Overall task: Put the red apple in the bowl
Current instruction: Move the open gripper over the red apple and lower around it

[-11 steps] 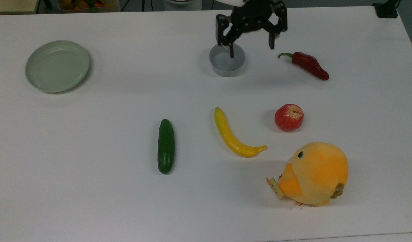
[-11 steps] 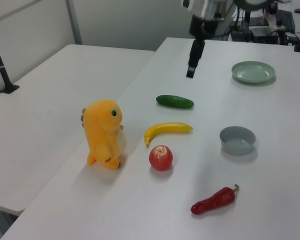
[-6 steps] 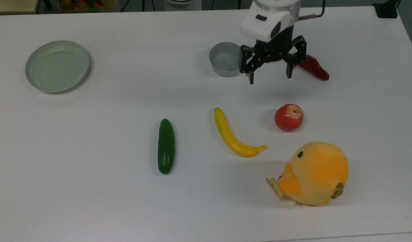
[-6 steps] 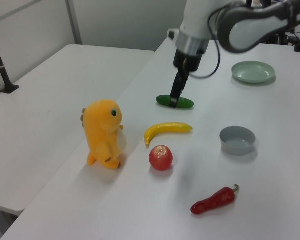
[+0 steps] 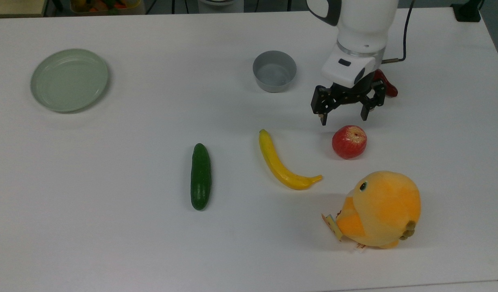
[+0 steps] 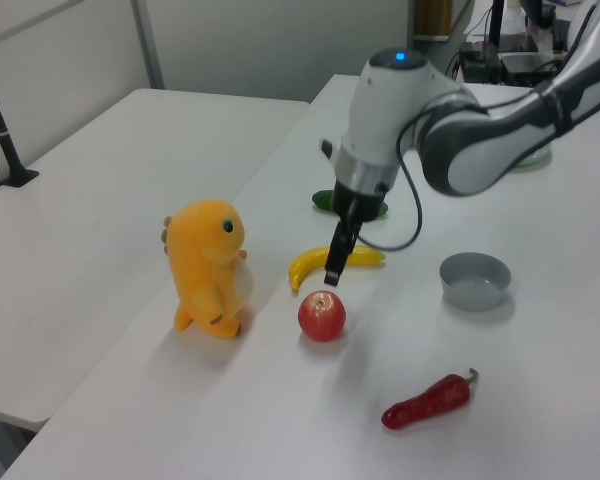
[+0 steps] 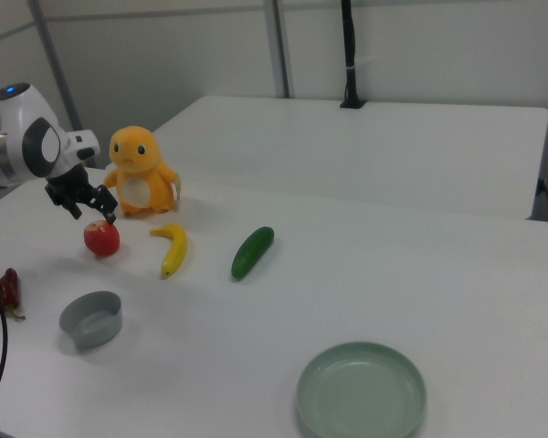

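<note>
In the top view, the round red apple (image 5: 349, 141) sits on the white table (image 5: 111, 202) — just beyond it hovers the black two-finger gripper (image 5: 343, 118), jaws spread wide and empty — farther off, the small grey cylindrical bowl (image 5: 274, 71) stands empty.

You are seeing the arm (image 5: 364, 24) covering most of the chili pepper (image 5: 389, 86) in the top view, and near the right view's left edge is that pepper again. In the left view, the arm is hiding much of the cucumber (image 6: 322, 199) and plate (image 6: 540, 157).
</note>
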You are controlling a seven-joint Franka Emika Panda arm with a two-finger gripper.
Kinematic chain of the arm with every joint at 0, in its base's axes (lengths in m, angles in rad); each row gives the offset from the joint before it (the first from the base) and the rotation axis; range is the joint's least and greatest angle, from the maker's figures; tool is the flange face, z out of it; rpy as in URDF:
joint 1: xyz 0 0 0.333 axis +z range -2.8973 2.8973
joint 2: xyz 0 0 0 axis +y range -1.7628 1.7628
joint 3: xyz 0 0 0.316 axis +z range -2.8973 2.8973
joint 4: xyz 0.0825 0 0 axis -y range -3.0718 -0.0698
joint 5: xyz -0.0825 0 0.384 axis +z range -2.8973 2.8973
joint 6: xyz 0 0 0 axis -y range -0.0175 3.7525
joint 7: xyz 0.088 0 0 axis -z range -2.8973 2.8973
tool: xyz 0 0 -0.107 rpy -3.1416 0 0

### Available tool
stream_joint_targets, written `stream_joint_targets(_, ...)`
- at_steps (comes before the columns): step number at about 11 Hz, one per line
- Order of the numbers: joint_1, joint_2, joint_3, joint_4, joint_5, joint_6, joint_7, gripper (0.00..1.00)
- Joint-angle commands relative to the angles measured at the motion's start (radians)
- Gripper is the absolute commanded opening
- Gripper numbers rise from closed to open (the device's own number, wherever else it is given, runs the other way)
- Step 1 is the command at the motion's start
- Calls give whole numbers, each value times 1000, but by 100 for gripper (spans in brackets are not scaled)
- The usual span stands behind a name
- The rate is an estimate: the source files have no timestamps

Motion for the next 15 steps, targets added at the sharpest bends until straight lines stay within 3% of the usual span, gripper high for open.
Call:
stream_joint_targets(1, 3, 66, 32, -4, -123, 79, 118, 100)
stream_joint_targets(3, 3, 84, 34, -3, -171, 87, 157, 100)
stream_joint_targets(10, 2, 132, 42, 16, -237, 139, 189, 100)
stream_joint_targets(11, 0, 133, 42, 14, -258, 139, 189, 92)
stream_joint_targets(14, -1, 132, 43, 13, -274, 137, 186, 42)
stream_joint_targets(15, -1, 132, 45, 11, -272, 136, 186, 36)
